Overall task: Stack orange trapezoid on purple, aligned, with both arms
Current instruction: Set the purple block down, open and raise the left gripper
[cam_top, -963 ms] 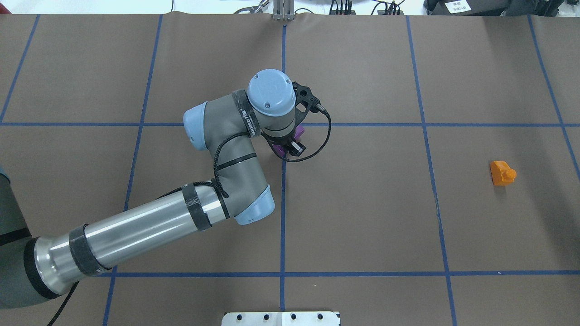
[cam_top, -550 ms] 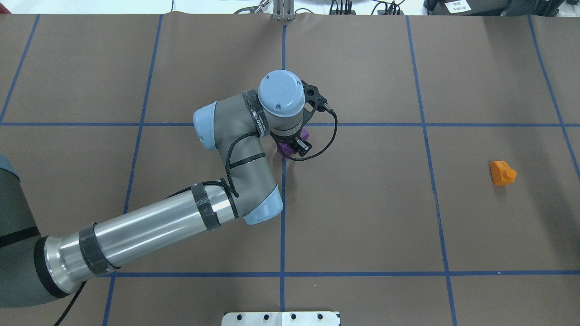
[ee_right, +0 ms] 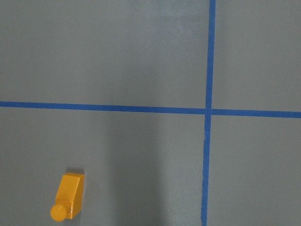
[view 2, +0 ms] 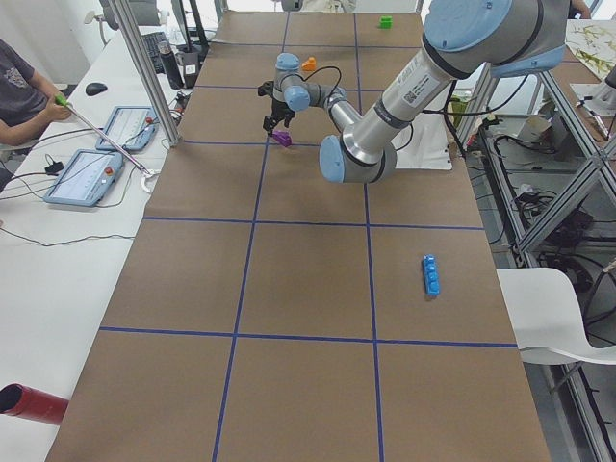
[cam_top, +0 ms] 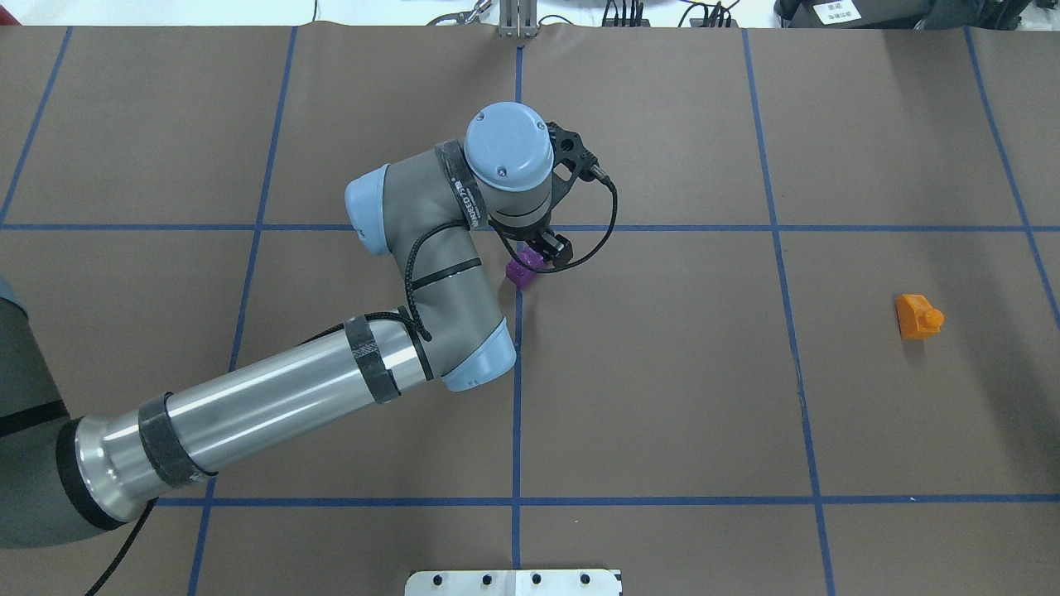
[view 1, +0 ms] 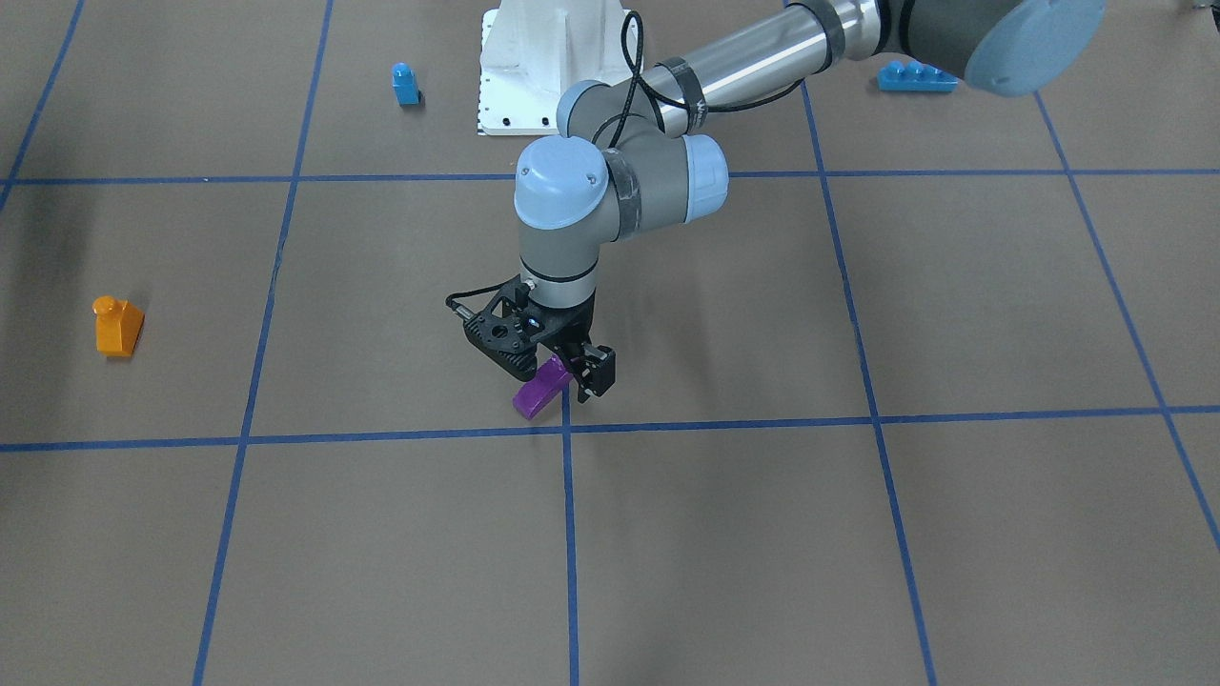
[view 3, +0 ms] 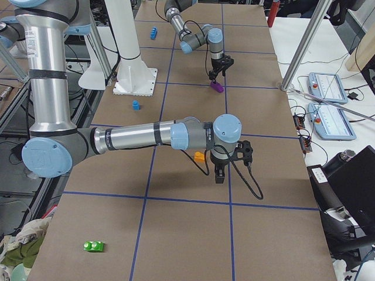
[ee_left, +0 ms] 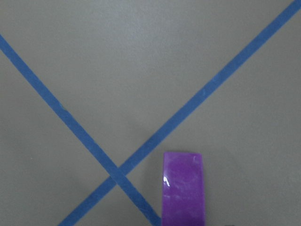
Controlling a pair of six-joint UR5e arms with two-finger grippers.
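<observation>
The purple brick (view 1: pixel 537 391) lies on the brown table just beside a crossing of blue tape lines; it also shows in the overhead view (cam_top: pixel 520 271) and the left wrist view (ee_left: pixel 183 188). My left gripper (view 1: pixel 579 379) hangs over the brick's far end, fingers pointing down, and looks open and off the brick. The orange trapezoid (cam_top: pixel 915 316) lies on its side far to the right, alone, and also shows in the right wrist view (ee_right: pixel 69 195). My right gripper (view 3: pixel 218 172) hovers high above the table. It is open.
A small blue single-stud brick (view 1: pixel 405 84) and the white robot base plate (view 1: pixel 543 86) are near the robot. A long blue brick (view 1: pixel 915 76) lies on the left arm's side. A green brick (view 3: pixel 94 246) sits at the table's right end.
The left wrist moved right, then away from the robot. The purple brick stayed by the tape crossing, and more of it shows now. The orange trapezoid has not moved.
</observation>
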